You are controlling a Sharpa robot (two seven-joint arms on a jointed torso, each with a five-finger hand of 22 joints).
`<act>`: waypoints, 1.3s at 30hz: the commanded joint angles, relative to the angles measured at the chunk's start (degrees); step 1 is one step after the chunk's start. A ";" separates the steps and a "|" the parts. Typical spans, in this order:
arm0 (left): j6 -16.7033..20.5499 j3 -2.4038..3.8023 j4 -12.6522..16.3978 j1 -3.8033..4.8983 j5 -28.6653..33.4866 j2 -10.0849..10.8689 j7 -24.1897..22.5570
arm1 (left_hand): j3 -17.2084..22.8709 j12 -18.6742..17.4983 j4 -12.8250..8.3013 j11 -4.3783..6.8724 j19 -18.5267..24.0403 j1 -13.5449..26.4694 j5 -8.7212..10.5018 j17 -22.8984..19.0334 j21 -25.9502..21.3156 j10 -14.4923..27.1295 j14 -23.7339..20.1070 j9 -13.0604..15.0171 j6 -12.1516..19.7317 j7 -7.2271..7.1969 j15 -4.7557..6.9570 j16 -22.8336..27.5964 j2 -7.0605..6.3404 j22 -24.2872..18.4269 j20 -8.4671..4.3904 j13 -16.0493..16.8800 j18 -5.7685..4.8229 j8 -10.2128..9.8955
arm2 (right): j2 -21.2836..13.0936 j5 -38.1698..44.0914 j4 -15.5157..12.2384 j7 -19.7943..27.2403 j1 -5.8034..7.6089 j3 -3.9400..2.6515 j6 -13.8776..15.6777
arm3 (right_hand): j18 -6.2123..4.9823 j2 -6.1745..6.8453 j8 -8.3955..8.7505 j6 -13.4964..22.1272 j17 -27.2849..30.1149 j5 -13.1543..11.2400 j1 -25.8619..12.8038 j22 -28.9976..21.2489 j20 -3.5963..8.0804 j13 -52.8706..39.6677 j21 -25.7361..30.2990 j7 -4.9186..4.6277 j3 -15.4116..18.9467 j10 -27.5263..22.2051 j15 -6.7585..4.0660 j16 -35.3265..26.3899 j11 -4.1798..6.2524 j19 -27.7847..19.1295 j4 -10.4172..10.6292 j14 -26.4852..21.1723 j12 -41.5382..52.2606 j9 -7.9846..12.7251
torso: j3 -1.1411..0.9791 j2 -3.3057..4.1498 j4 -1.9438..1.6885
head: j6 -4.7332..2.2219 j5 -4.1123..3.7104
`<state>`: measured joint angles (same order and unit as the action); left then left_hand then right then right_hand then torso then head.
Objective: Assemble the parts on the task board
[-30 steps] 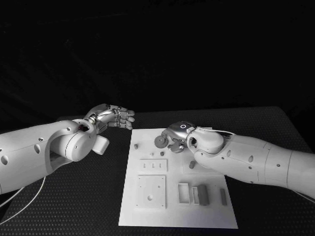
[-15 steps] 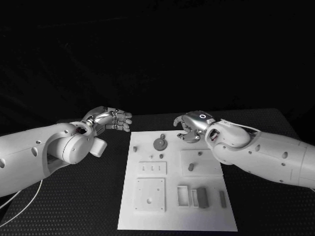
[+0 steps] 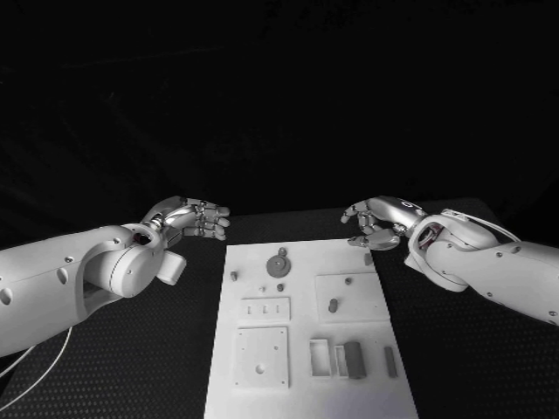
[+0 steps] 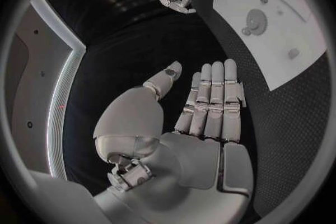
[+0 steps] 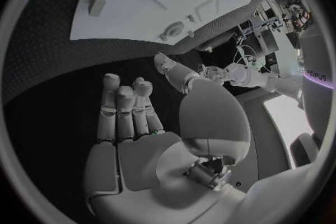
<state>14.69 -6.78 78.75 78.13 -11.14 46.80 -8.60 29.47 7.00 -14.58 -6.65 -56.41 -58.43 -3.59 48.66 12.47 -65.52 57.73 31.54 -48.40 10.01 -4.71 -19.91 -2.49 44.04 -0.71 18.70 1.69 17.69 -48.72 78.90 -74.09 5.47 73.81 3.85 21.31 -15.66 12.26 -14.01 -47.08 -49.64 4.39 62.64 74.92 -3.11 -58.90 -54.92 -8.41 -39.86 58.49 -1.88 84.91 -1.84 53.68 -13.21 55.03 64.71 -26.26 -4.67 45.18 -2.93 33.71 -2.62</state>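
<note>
White rectangular task board (image 3: 307, 325) is lying mid-desk (image 3: 128, 367), its small grey parts (image 3: 356, 359) resting untouched. Left hand (image 3: 194, 217) and right hand (image 3: 378, 223) are hovering empty beside its far corners, fingers loosely apart. For a clean pick, one hand should be descending squarely over a single part.

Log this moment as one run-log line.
left hand: open, off board | right hand: open, off board | white task board: grey round gear lying untouched
</note>
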 commanded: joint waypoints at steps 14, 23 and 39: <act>-1.34 0.03 -0.45 -0.09 -0.15 -0.49 -0.98 | 0.03 -0.24 0.11 -0.20 0.06 -0.24 0.26 0.15 -0.22 0.05 0.43 0.10 0.12 0.30 -0.09 0.46 -0.19 0.10 -0.20 0.14 1.08 -0.30 | 0.76 0.40 7.32 5.18 -2.23 0.03 -6.67 | 0.66 1.11 -0.26 -1.32 -0.07 0.14 1.44 1.16 -0.36 1.88 -1.03 -1.85 0.94 -7.06 -0.11 2.15 -2.06 0.67 -0.25 0.63 1.47 0.28 | -0.21 -0.10 0.24 | -0.01 -0.74; -1.52 0.03 -0.77 -0.23 -0.16 -0.52 -0.97 | -0.01 -0.30 0.11 -0.21 0.07 -0.19 0.26 0.20 -0.25 0.06 0.43 0.11 0.15 0.32 -0.10 0.53 -0.25 0.12 -0.19 0.18 1.06 -0.34 | 2.00 2.28 10.25 4.85 -3.80 0.06 -7.24 | 0.66 1.39 -0.33 -1.16 -0.54 0.13 1.37 1.23 0.19 1.33 -2.16 -1.65 1.26 -6.69 -0.24 3.84 -1.92 1.43 0.03 1.07 3.31 0.41 | -0.09 -0.11 0.25 | 0.46 -0.53; -1.65 0.03 -0.75 -0.23 -0.16 -0.59 -0.92 | -0.03 -0.36 0.15 -0.22 0.07 -0.13 0.26 0.28 -0.28 0.08 0.44 0.12 0.18 0.33 -0.11 0.62 -0.26 0.14 -0.18 0.24 1.06 -0.37 | 3.33 2.87 11.91 4.89 -4.76 0.06 -6.93 | 0.66 0.85 -0.86 -1.92 -0.45 0.14 1.31 1.16 0.34 1.32 -2.42 -1.70 1.15 -6.98 -0.16 4.17 -1.99 1.33 0.34 0.86 3.84 0.27 | 0.05 -0.07 0.21 | 0.70 -0.65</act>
<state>13.92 -6.79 77.90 77.88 -11.17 46.34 -8.77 29.47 7.00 -14.58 -6.65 -56.41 -58.43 -3.59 48.87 12.47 -65.52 57.73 31.57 -48.40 10.01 -4.71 -19.47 -2.49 44.13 -0.71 18.89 1.69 17.69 -45.46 80.69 -62.30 9.78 69.15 3.92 15.23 -15.54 13.28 -14.68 -46.93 -50.09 4.39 63.67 74.92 -2.99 -57.52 -57.14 -8.56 -38.81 58.12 -2.13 88.92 -2.22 54.89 -13.12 55.72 68.35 -25.93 -4.66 45.09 -2.66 34.37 -3.22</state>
